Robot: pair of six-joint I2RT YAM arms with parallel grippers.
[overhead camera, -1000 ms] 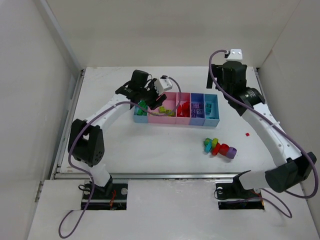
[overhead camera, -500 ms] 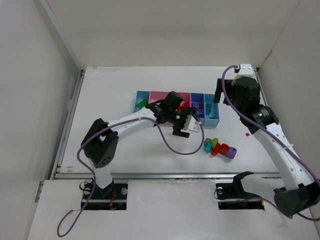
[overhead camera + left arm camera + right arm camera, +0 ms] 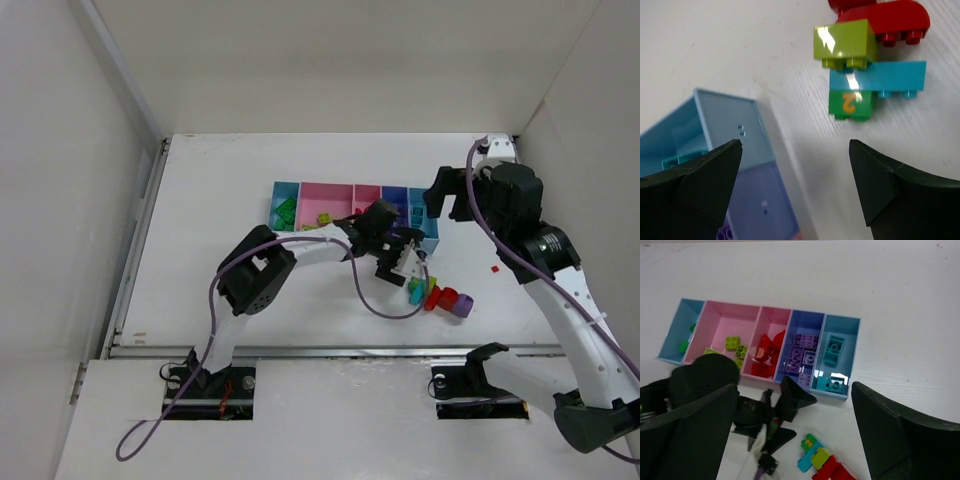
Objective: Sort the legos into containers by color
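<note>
While your left gripper [image 3: 795,165] hangs wide apart and empty by the light blue end of the trays [image 3: 727,125], the stuck-together lego chain [image 3: 867,65] (red, yellow-green, teal, green) sits on the table [image 3: 715,40] just ahead of it. Your right gripper [image 3: 795,440] is spread wide too, holding nothing, up over the trays.

open table [image 3: 330,310] in front of the brick chain [image 3: 440,296] — trays [image 3: 320,185] just behind, left arm [image 3: 318,248] across their front.

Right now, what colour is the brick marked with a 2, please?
The brick is green, clearest in left wrist view.
</note>
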